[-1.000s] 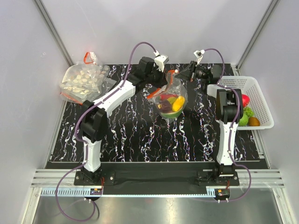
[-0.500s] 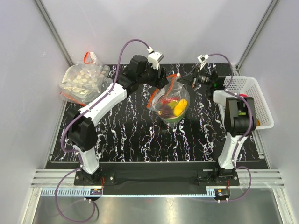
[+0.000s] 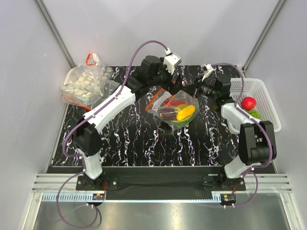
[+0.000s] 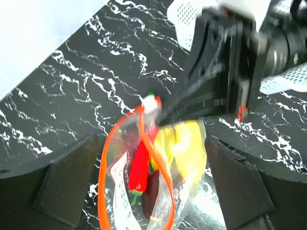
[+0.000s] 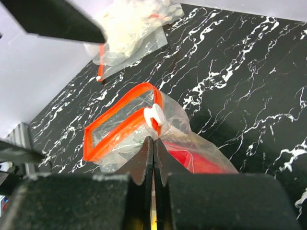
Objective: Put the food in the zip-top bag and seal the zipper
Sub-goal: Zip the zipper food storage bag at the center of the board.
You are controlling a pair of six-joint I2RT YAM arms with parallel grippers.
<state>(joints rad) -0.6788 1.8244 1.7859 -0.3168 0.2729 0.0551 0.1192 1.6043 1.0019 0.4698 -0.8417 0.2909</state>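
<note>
The clear zip-top bag rests on the black marbled table with its mouth to the left. Inside it lies food: a red chili, a yellow piece and something dark. Its orange zipper gapes in an open loop, with the white slider at the right end. My right gripper is shut on the bag's plastic just under the slider. My left gripper hangs open above the bag's mouth, one finger on each side and neither touching it.
A larger clear bag of whitish pieces lies at the back left. At the right edge stands a white basket holding a red fruit and greens. Grey walls close in behind and on both sides.
My left gripper has opened wide and let go of the bag's mouth. It rose above the bag. The right arm swung outward while its gripper kept hold, and the bag sank flatter.
</note>
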